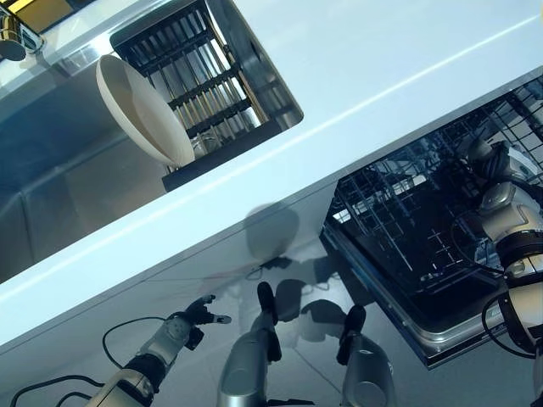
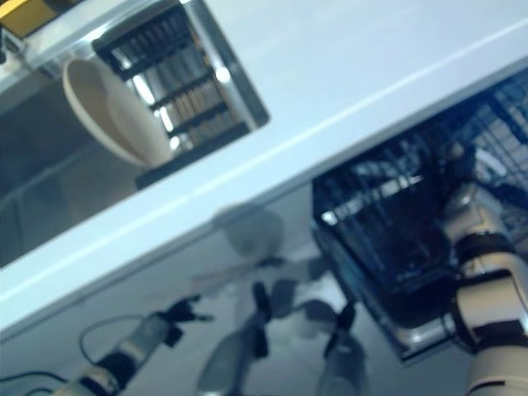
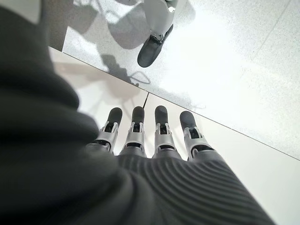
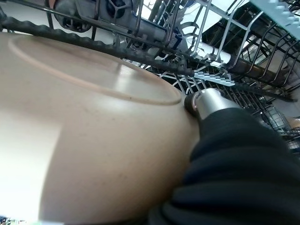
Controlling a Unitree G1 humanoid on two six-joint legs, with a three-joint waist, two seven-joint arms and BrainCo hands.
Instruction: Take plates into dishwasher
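A cream plate leans upright in the sink against a black dish rack. My right hand reaches into the wire rack of the open dishwasher at the right. In the right wrist view a second beige plate fills the frame, its underside pressed against my right hand, whose thumb lies on the plate's foot ring; wire tines stand just behind. That plate is hidden in the eye views. My left hand hangs low by the cabinet front with straight fingers and holds nothing.
The white counter runs across between the sink and the dishwasher. The dishwasher door lies folded down at the lower right. A steel tap shows at the far upper left. White cabinet fronts stand below the counter.
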